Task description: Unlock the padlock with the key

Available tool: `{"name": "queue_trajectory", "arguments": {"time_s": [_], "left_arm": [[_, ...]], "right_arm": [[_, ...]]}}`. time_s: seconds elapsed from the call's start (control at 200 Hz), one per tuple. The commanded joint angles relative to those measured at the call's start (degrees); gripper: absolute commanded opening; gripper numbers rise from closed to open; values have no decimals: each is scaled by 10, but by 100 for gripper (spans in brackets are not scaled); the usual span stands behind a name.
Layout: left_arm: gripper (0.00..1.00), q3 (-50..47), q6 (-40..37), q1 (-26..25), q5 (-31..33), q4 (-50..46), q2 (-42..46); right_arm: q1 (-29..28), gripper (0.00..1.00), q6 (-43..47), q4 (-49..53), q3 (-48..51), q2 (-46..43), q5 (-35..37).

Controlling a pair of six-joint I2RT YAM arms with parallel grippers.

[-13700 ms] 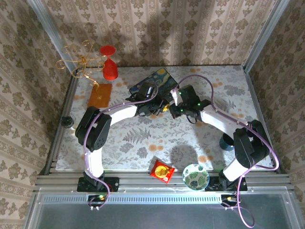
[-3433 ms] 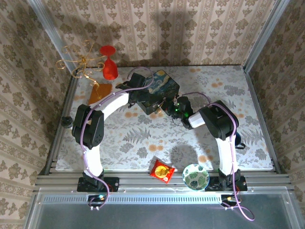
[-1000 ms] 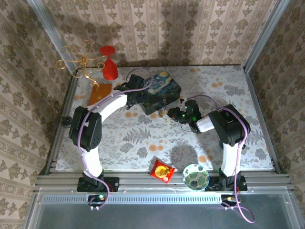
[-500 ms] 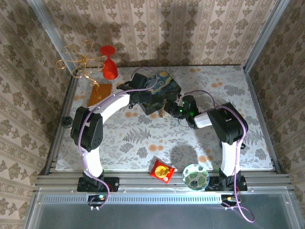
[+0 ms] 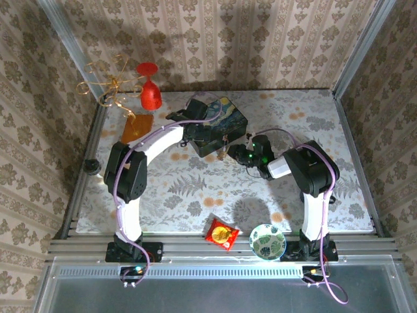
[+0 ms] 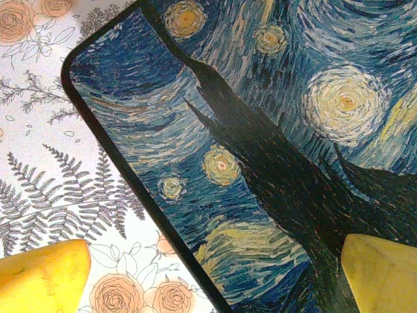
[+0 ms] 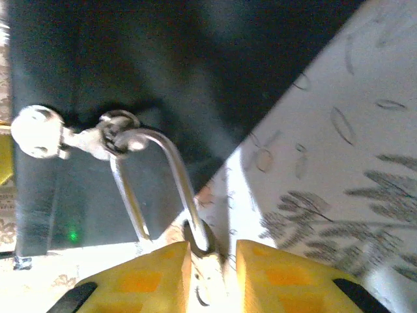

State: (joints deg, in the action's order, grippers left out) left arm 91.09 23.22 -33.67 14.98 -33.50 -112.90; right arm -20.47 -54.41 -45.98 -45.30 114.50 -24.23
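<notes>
My left pincer (image 6: 208, 277) is spread wide over the box (image 6: 260, 130) lid. The padlock (image 7: 184, 192) hangs off the box's hasp (image 7: 98, 140), between the tips of my right pincer (image 7: 212, 274). They're not squeezing it yet.

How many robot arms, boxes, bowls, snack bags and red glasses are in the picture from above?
Robot arms: 2
Dark blue painted box: 1
Green-and-white patterned bowl: 1
Red-and-yellow snack bag: 1
Red plastic goblet: 1
Total: 6

Bright overhead light (wrist close-up blurry)
</notes>
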Motion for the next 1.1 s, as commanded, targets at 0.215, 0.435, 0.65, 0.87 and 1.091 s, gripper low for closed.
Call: {"name": "queue_trajectory", "arguments": {"time_s": [0.215, 0.435, 0.65, 0.87, 1.091], "left_arm": [[100, 28, -13, -1, 22, -38, -22], [100, 28, -10, -3, 21, -39, -24], [100, 28, -8, -3, 21, -40, -26], [100, 30, -5, -3, 18, -41, -28], [100, 28, -3, -4, 17, -42, -29]], "right_arm": [[10, 26, -7, 20, -1, -21, 17], [13, 26, -14, 21, -43, 12, 2], [16, 26, -17, 27, -59, 28, -4], [15, 26, -22, 20, -67, 42, -22], [13, 26, -26, -5, -62, 46, -40]]}}
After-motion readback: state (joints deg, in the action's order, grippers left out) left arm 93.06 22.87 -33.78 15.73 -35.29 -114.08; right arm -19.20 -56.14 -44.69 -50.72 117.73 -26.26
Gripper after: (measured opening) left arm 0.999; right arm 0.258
